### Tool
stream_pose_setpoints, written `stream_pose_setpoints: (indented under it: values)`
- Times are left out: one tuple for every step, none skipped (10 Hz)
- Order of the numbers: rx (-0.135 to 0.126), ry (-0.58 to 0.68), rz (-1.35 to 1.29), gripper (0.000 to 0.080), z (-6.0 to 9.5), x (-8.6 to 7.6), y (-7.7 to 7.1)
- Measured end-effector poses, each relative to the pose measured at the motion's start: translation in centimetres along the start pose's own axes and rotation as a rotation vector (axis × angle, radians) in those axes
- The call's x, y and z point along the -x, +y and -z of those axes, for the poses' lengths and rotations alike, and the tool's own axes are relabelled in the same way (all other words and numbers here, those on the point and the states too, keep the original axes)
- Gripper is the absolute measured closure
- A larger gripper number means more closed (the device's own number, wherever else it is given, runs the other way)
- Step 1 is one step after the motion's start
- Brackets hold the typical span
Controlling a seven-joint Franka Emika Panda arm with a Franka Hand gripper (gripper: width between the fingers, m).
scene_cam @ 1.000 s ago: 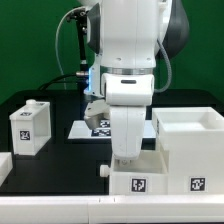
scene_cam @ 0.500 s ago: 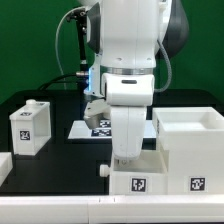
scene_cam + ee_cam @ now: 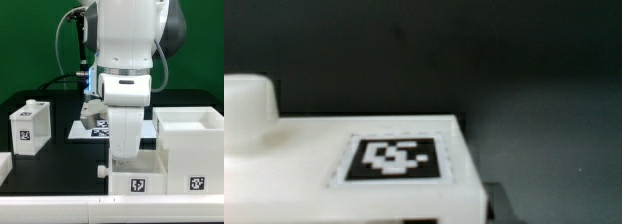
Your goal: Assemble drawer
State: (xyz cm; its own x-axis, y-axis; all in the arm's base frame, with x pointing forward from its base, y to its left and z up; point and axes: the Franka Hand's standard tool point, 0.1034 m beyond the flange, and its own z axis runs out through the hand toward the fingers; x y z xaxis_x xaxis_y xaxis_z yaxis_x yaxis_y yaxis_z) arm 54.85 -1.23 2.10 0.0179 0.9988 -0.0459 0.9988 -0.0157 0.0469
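Where the counter [image 3: 70, 150] meets its front edge, I see the drawer [image 3: 135, 182] just beside the taller casing [image 3: 190, 135]. My arm [image 3: 128, 60] bends steeply down over it, nudged slightly toward the exterior view's left since before. I cannot tell whether the claw [image 3: 124, 160] is spread. Open counter reaches to the tagged block [image 3: 30, 128].

Entry — Panda arm [image 3: 128, 50]: I see it upright, wrist pointing straight down; its gripper [image 3: 123, 150] hangs low — finger spacing I cannot make out.
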Motion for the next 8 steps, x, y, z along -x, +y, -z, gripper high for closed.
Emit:
stream_pose_setpoints:
  values:
    - [0.000, 0.000, 0.000, 0.0761, 0.0, 0.0, 0.0]
    - [0.000, 0.000, 0.000, 0.0761, 0.0, 0.0, 0.0]
    - [0.001, 0.000, 0.005, 0.0761, 0.1, 0.1, 0.0]
    - [0.006, -0.001, 0.018, 0.0761, 0.3, 0.2, 0.2]
    - [0.006, -0.002, 0.018, 0.0761, 0.6, 0.3, 0.3]
    - [0.009, -0.004, 0.017, 0.0761, 1.0, 0.3, 0.5]
    - [0.007, -0.004, 0.017, 0.0761, 1.1, 0.3, 0.5]
    - [0.004, -0.004, 0.000, 0.0761, 1.0, 0.1, 0.4]
